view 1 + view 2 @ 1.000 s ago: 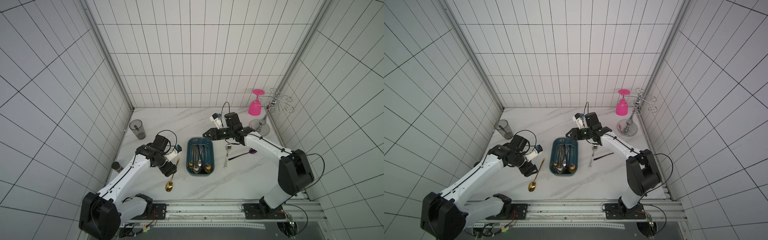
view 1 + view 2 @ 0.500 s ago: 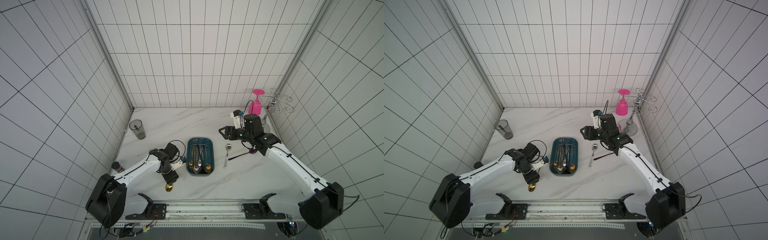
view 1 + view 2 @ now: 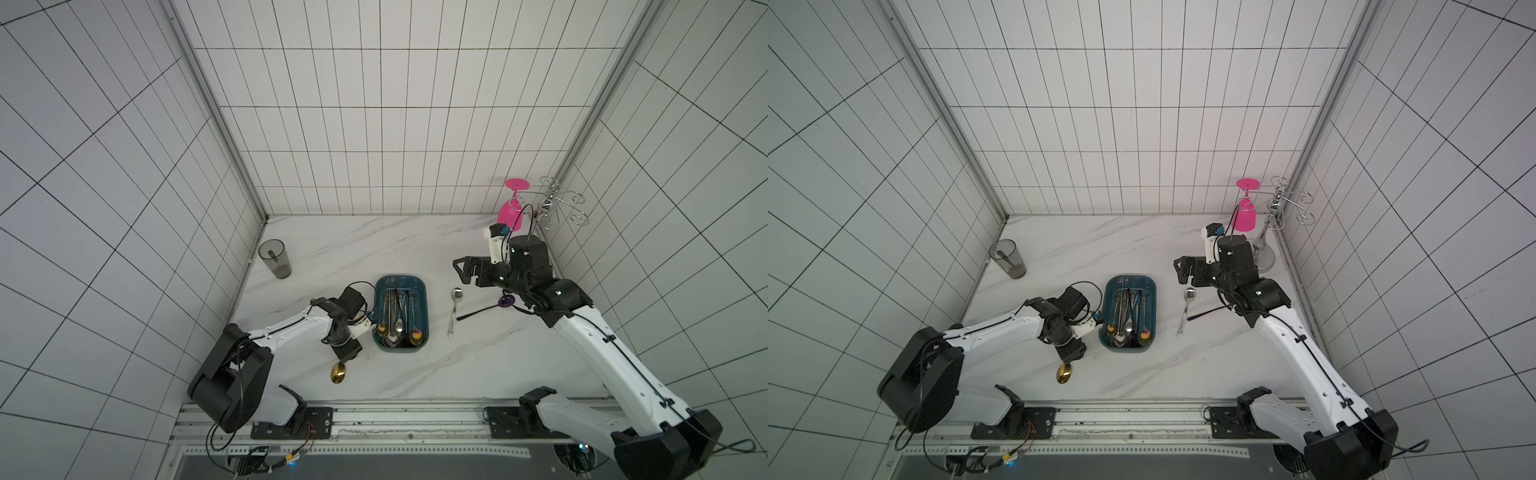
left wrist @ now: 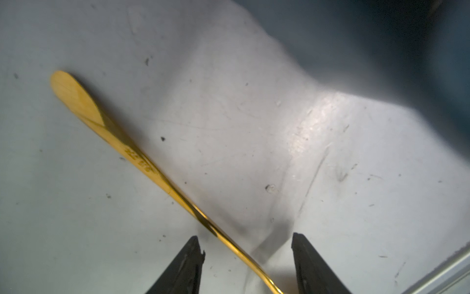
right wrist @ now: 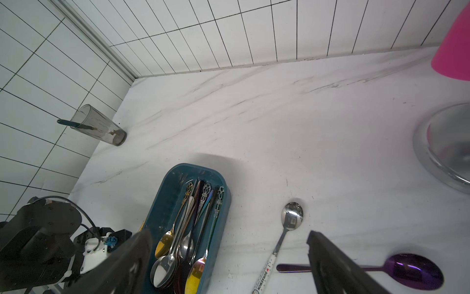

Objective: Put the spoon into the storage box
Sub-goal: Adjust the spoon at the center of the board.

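Gold spoon, slim, engraved handle.

Left fingers, right fingers apart

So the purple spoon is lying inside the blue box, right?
Not quite. The purple spoon is lying on the table, outside the blue box. The right wrist view shows it, past the silver spoon.

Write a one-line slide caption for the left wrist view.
Gold spoon lying on the white table, its handle between the open jaws of the left gripper.
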Available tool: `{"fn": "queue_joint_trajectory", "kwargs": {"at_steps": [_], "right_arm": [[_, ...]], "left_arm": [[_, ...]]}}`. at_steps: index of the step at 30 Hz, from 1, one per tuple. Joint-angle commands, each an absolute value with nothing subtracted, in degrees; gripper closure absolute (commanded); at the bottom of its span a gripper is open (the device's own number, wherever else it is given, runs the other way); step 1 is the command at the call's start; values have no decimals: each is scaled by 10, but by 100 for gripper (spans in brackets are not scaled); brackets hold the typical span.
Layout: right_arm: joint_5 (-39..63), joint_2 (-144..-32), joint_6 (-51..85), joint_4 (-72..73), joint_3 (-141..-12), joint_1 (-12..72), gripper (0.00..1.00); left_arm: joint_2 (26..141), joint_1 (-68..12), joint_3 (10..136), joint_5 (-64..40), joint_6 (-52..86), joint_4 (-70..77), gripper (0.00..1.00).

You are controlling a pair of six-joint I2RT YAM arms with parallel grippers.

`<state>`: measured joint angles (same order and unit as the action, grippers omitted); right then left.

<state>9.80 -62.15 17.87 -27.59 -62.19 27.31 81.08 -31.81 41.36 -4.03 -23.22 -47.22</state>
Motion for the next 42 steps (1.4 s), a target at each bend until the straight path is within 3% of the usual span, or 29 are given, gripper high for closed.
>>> {"fn": "queue_joint_trajectory", "kwargs": {"at_steps": [1, 9, 26, 28, 33, 42], "right_arm": [[84, -609, 167, -295, -613, 266, 1], [76, -602, 156, -311, -620, 260, 1], [78, -599, 156, -325, -635, 250, 1], [78, -599, 157, -325, -635, 249, 1], [84, -609, 157, -329, -641, 248, 1], [86, -610, 160, -327, -643, 248, 1]], "left_arm": [[824, -321, 395, -3, -244, -456, 45], [823, -321, 374, 38, -273, -448, 63], [812, -270, 374, 97, -289, -475, 88], [804, -267, 382, 97, -284, -488, 87], [788, -267, 417, 65, -262, -524, 68], [768, -238, 366, 118, -294, -503, 59]]}}
